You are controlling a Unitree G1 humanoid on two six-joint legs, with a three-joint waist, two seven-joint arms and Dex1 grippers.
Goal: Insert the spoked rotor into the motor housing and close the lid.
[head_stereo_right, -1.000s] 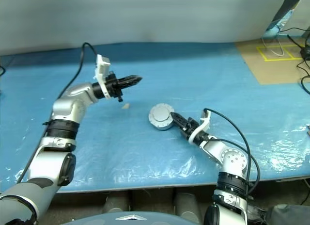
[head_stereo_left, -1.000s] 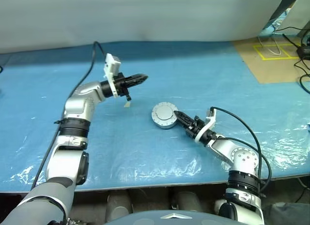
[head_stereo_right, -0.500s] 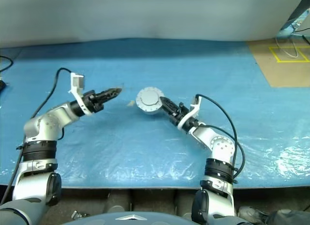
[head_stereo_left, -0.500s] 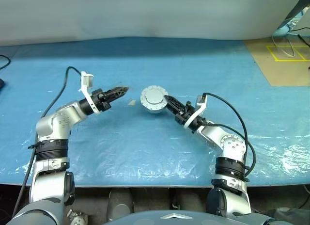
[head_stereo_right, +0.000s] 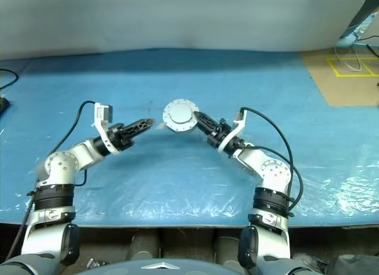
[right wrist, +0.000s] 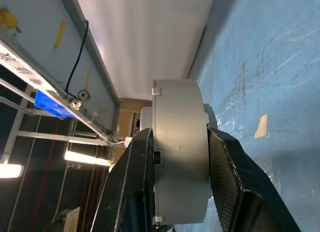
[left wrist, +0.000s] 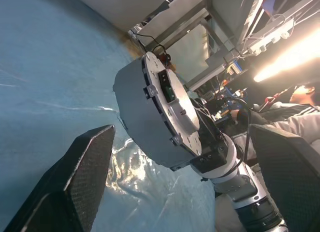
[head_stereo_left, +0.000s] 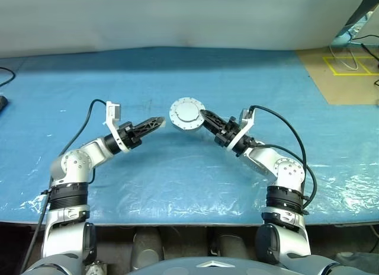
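Motor housing [head_stereo_left: 187,114]: grey metal, showing a matt, smooth machined wall; lid [left wrist: 172,109] face looking brushed, with small bolt heads around the rim. Right gripper [right wrist: 172,184] fingers [right wrist: 235,182]: black, finely textured matt pads, looking like rubber or plastic. Left gripper [left wrist: 185,192] fingers [left wrist: 82,177] showing the same grainy black finish. Counter [head_stereo_left: 195,186]: blue sheeting, glossy and wrinkling, glinting near the front edge. Scrap [right wrist: 260,126]: pale, papery.

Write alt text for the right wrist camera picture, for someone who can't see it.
The right end effector grips a round grey metal motor assembly by its flat faces, seen edge-on, one black finger on each side. It is held above a blue plastic-covered table with a small tan scrap on it; a white wall and lit metal framing lie behind.
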